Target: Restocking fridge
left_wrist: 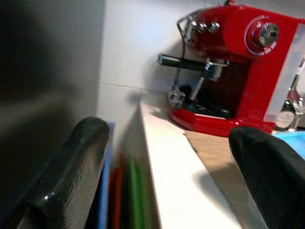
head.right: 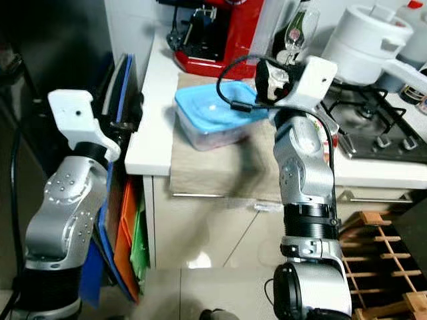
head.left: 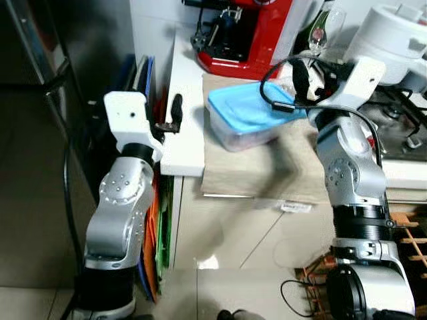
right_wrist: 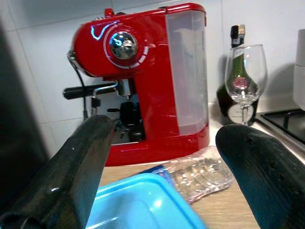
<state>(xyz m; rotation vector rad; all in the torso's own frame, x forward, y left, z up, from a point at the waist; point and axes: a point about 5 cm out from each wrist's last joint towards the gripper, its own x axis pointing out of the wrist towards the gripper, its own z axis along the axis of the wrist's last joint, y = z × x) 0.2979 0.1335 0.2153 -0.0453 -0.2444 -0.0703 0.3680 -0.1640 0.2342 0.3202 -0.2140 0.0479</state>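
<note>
Container: a clear rectangular plastic food box with a smooth light-blue lid [head.left: 250, 115] is set on a pale wooden board [head.left: 253, 170] on the white counter [head.left: 183, 127], near the counter's front edge.
Lid: flat, with rounded corners and a raised rim.
Right claw: the right claw [right_wrist: 159, 162] is held just above the box's far side, its two long black textured fingers [right_wrist: 76, 162] spread wide apart and gripping nothing.
Right arm: the silver forearm is raised upright from below the counter edge, with a white wrist block bent toward the box and a black cable looped over it.
Left claw: the left claw [left_wrist: 167, 176] is poised at the counter's left edge, fingers parted and empty.
Left arm: bent at the elbow, forearm rising beside the counter's side.
Behind: a glossy red espresso machine [right_wrist: 143, 81] is stood against the white tiled wall, with a stemmed wine glass [right_wrist: 244, 76] and a dark bottle [right_wrist: 236, 52] beside it.
Gap: flat blue, orange and green boards [head.left: 155, 227] are stacked upright beside the counter.
Right: a steel gas hob [head.right: 373, 127].
</note>
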